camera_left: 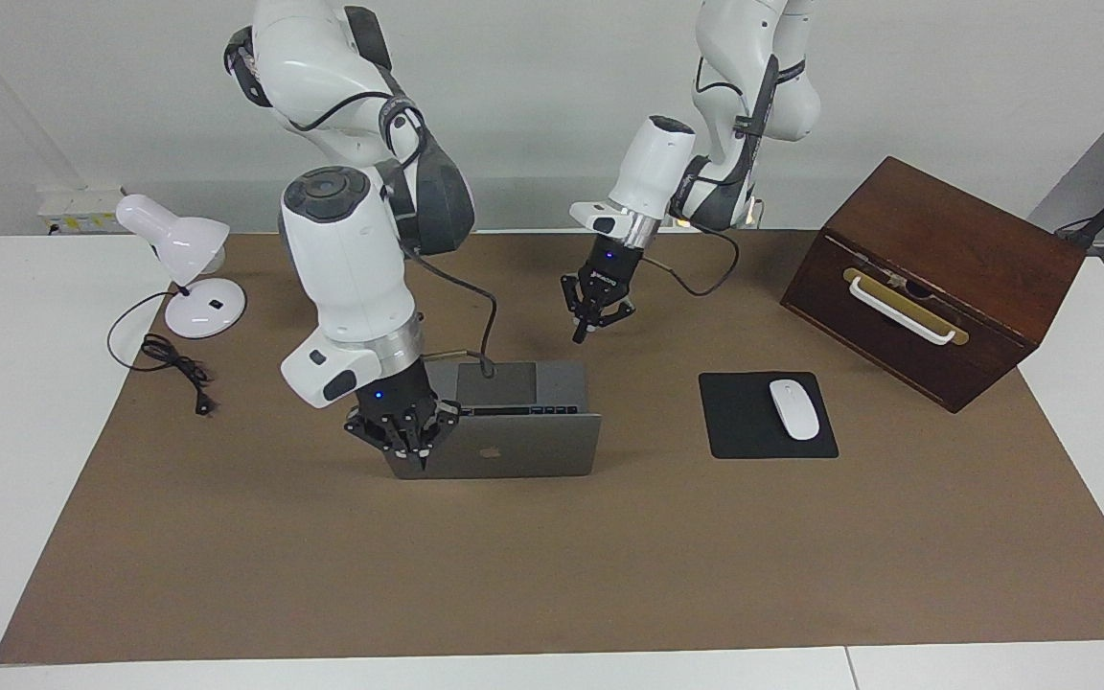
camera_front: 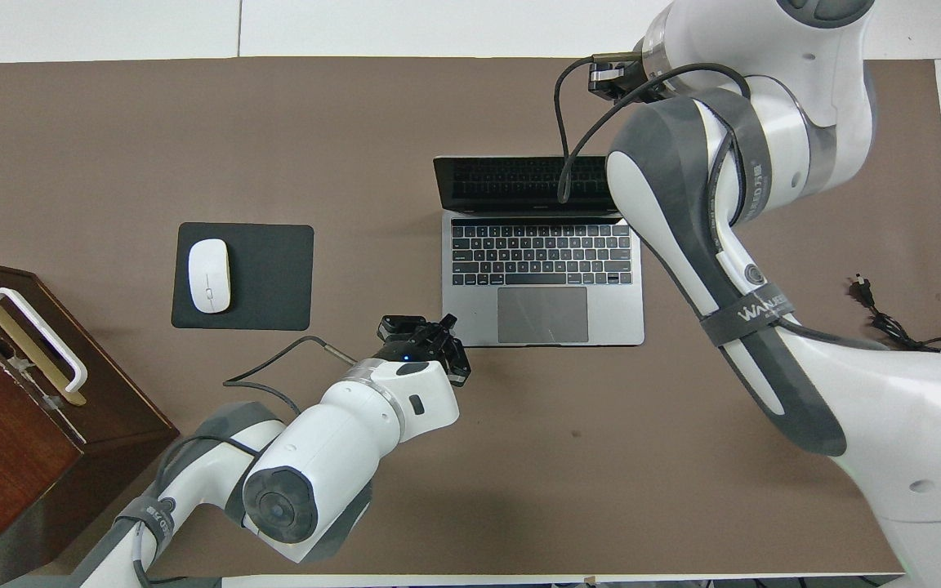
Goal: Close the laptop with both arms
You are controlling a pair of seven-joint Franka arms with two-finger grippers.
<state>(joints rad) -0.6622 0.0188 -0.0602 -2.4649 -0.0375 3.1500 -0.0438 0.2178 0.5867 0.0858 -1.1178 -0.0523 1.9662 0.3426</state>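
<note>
The laptop (camera_left: 514,422) stands open mid-table, its lid (camera_left: 504,446) upright. The right gripper (camera_left: 405,436) is in the air behind the lid, clear of it. The left gripper (camera_left: 595,305) hangs over the mat by the laptop's near corner, fingers shut. A mouse (camera_left: 793,409) sits on its pad (camera_left: 734,422), well apart.

One laptop (camera_left: 514,446), one mouse (camera_left: 793,408), perhaps one lamp (camera_left: 183,259).

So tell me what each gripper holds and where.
The right gripper is in the air behind the laptop lid; it holds nothing. The left gripper holds nothing.
</note>
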